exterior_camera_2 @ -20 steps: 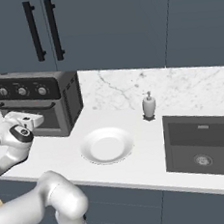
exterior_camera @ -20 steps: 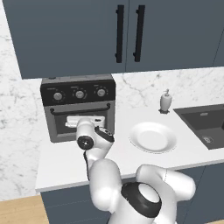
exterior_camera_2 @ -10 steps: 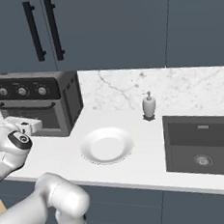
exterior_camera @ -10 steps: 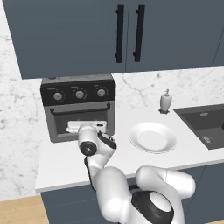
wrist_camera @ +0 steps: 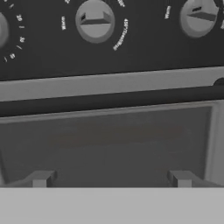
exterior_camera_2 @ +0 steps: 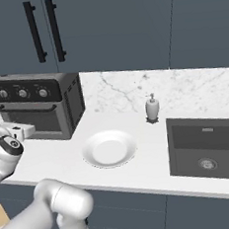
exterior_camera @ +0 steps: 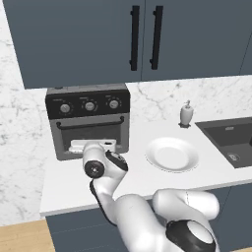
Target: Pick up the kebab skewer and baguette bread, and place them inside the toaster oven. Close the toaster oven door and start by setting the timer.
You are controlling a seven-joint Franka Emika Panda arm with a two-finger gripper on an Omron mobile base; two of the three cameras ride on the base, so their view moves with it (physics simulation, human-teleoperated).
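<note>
Both fingertips of my gripper [wrist_camera: 109, 178] spread wide, empty, just before the shut toaster oven door [wrist_camera: 109, 144].

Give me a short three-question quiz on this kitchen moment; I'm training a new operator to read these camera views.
1. True or false: the toaster oven door is shut.
2. The gripper is: A) clamped on the door's bar handle; B) open, in front of the door glass; C) over the plate.
3. Fill in: beside the sink stands a soap ____.

Key: 1 true; 2 B; 3 dispenser.
</note>
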